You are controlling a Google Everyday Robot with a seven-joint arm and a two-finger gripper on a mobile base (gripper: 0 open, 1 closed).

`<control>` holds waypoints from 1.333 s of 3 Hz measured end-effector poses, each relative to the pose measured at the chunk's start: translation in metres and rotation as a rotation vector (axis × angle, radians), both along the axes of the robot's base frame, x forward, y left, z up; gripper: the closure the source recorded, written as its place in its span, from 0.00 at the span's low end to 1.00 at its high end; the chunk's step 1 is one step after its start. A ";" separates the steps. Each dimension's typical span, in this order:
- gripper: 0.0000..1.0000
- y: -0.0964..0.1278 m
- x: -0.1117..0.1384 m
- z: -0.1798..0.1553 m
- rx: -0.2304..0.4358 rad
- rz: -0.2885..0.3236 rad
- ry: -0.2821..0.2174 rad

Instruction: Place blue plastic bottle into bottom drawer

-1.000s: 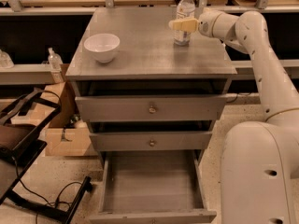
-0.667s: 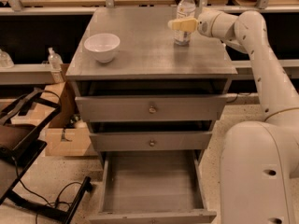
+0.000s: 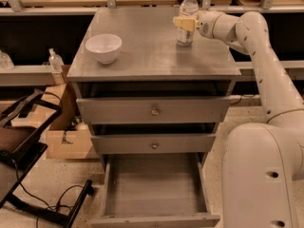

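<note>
The blue plastic bottle (image 3: 188,4), clear with a white cap and a white label, stands upright at the far right of the grey cabinet top (image 3: 142,56). My gripper (image 3: 184,23) is at the bottle's middle, reaching in from the right and covering part of the label. The bottom drawer (image 3: 154,189) is pulled out at the foot of the cabinet, and its plain grey inside shows.
A white bowl (image 3: 103,47) sits on the left of the cabinet top. The two upper drawers with round knobs (image 3: 155,110) are slightly out. A small clear bottle (image 3: 55,61), a cardboard box (image 3: 66,139) and a black frame with cables (image 3: 23,146) are at the left.
</note>
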State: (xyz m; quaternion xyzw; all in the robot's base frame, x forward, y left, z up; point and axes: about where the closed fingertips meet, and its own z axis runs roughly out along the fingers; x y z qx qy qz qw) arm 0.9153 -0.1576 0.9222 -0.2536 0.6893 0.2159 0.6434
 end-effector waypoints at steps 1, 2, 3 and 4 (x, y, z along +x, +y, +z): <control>0.63 0.004 0.001 -0.001 0.000 0.004 0.002; 0.86 0.007 0.002 -0.003 0.001 0.009 0.004; 1.00 0.011 0.002 -0.004 0.001 0.012 0.005; 1.00 0.011 0.002 -0.004 0.001 0.013 0.005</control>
